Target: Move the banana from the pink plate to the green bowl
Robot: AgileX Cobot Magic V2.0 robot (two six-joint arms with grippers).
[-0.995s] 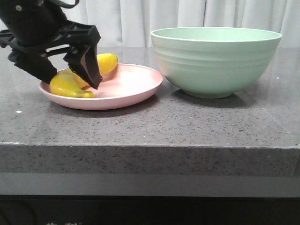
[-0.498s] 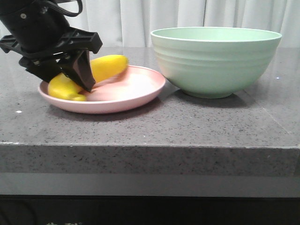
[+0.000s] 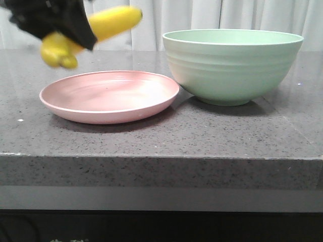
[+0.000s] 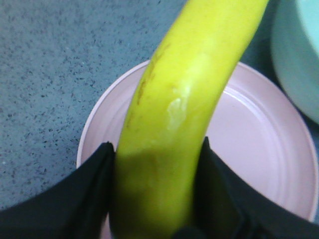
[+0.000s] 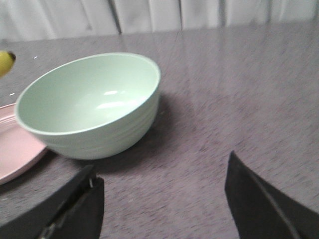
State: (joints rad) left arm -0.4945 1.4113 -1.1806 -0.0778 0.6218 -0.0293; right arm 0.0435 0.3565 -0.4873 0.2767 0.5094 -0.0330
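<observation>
Above the left part of the bench [image 3: 151, 136], the banana [image 3: 108, 22] is held in the air by the left gripper [image 3: 55, 20], whose jaws are clamped on the fruit's middle, one on each flank (this is plainest in the left wrist view). The banana is carried clear of the pink plate [image 3: 108, 96], which lies bare beneath it, and its long axis runs roughly sideways across the front view, with the lower, blunt end pointing left and the higher end angled up and to the right. The green bowl [image 3: 232, 65] stands to the right of the plate, their rims just beside each other or touching; which cannot be told. The bowl therefore lies to the right of the held fruit, and the raised end already points towards it, so a rightward carry over the rim is judged to be what remains. The skin is seen to be bright yellow and glossy, with a pale scuff and a thin brownish streak. The right gripper [image 5: 159, 199] is spread wide and holds nothing, with the bowl in front of it.
</observation>
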